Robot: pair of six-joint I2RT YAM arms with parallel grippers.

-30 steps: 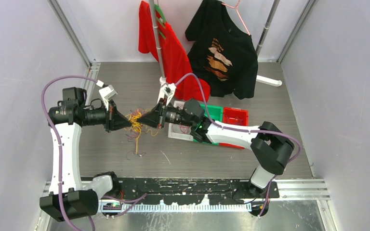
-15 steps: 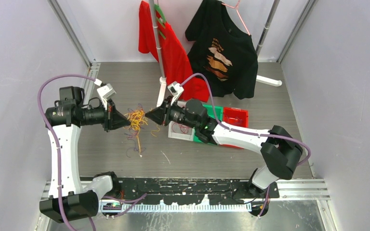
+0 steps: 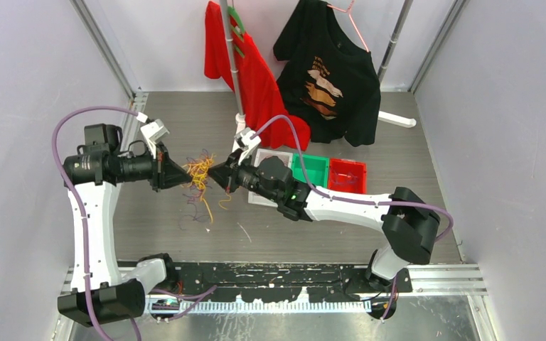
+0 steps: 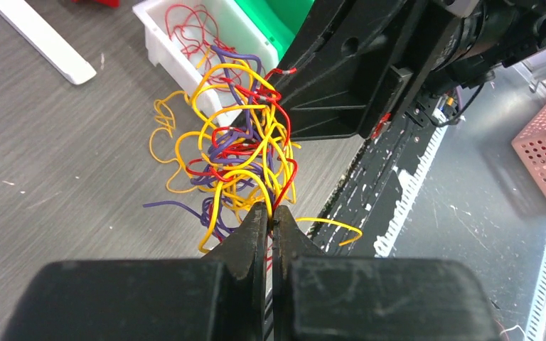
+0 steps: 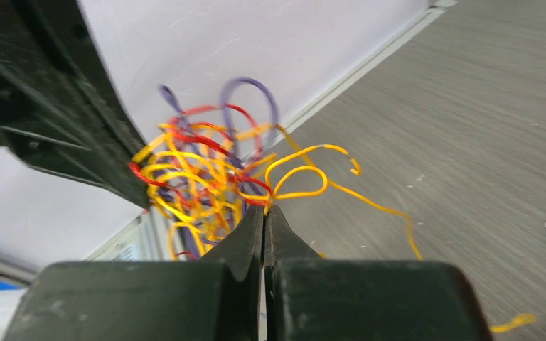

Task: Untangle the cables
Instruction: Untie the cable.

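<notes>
The cables (image 3: 199,172) are a tangled bunch of thin red, yellow and purple wires held up between my two grippers, with loose ends trailing down to the floor. My left gripper (image 3: 183,175) is shut on the bunch from the left; in the left wrist view the cables (image 4: 242,149) fan out from its tips (image 4: 271,213). My right gripper (image 3: 212,173) is shut on the bunch from the right; in the right wrist view a yellow strand of the cables (image 5: 206,177) runs into its tips (image 5: 264,210).
A white bin (image 3: 257,198) holding red wires, a green bin (image 3: 313,168) and a red bin (image 3: 347,172) sit behind my right arm. A red shirt (image 3: 256,82) and a black shirt (image 3: 334,67) hang on a rack at the back. Stray wire bits (image 3: 243,231) lie on the floor.
Both grippers have stayed roughly in place with the bunch between them. The right wrist has turned. Trailing wires have shifted on the floor.
</notes>
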